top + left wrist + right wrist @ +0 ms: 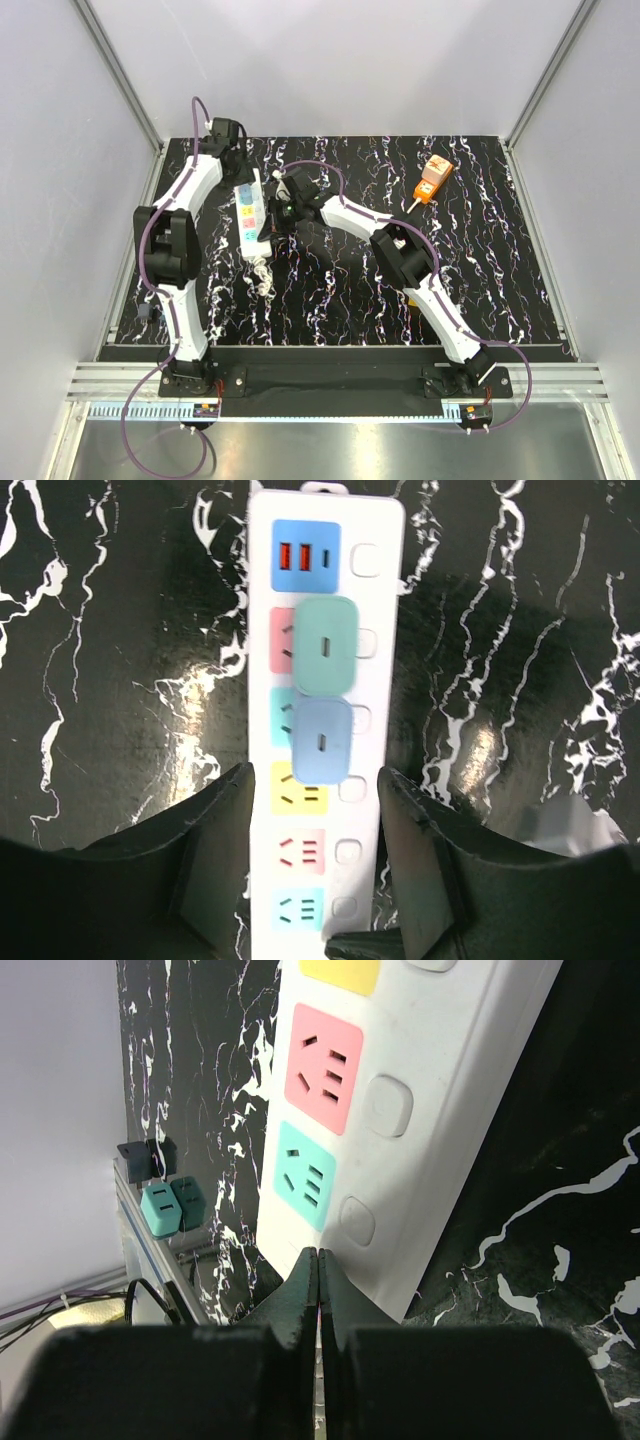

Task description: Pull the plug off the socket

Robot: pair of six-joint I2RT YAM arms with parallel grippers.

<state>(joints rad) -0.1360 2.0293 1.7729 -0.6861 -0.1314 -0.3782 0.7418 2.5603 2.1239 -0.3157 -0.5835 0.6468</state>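
The socket is a long white power strip with a row of coloured outlet squares, lying at the table's back left. In the left wrist view, a green plug and a blue plug sit in the socket. My left gripper hovers above the strip, its fingers part open, just short of the blue plug. It shows in the top view. My right gripper is shut and empty, with its tips at the end of the socket beside the teal outlet. It shows in the top view.
An orange plug adapter lies at the back right. A white cable trails from the strip toward the front. A teal plug and a dark green plug sit by the table's left edge. White walls enclose the black marbled table.
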